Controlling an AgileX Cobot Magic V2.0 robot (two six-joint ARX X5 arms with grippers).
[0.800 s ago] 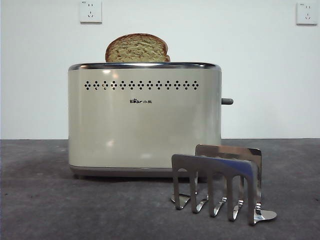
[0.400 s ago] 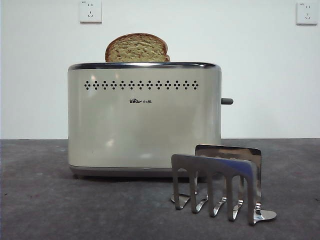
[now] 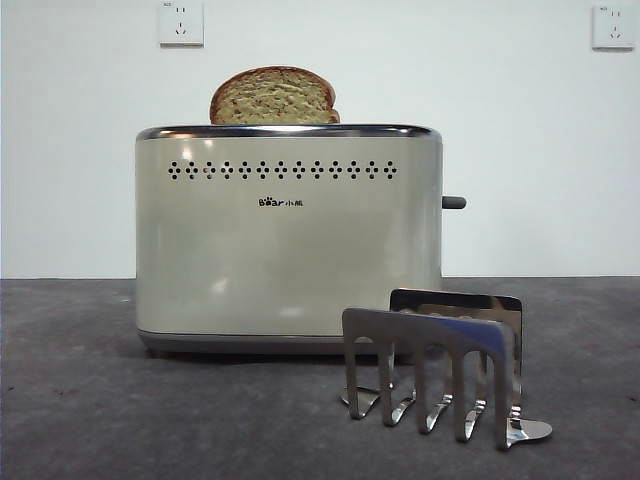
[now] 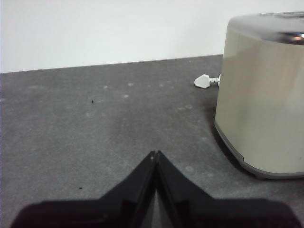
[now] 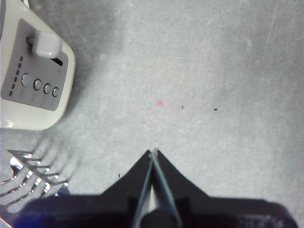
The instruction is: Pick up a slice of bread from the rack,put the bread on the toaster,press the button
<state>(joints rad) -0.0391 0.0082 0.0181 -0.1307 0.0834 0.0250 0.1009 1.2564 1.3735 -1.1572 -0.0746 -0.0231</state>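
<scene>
Both end effectors sit pressed together, left (image 4: 155, 154) beside the toaster (image 3: 288, 235), right (image 5: 153, 152) above bare tabletop (image 5: 213, 71). Bread (image 3: 272, 97) pokes from the slot; the button (image 5: 46, 43) looks unpressed. A sideways push might slip off.

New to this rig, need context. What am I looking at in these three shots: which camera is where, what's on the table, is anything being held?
It is a two-armed robot at a table, seen by three cameras. The front view looks level across the dark table: a cream toaster with a slice of bread sticking out of its top, its lever button on the narrow side, and a small steel rack in front, with no bread in it.

The other two cameras sit on the arms' wrists. The left gripper hangs over bare table beside the toaster, jaws shut on nothing. The right gripper looks down near the toaster's control panel, lever and rack, also shut and holding nothing. Neither arm shows in the front view.
</scene>
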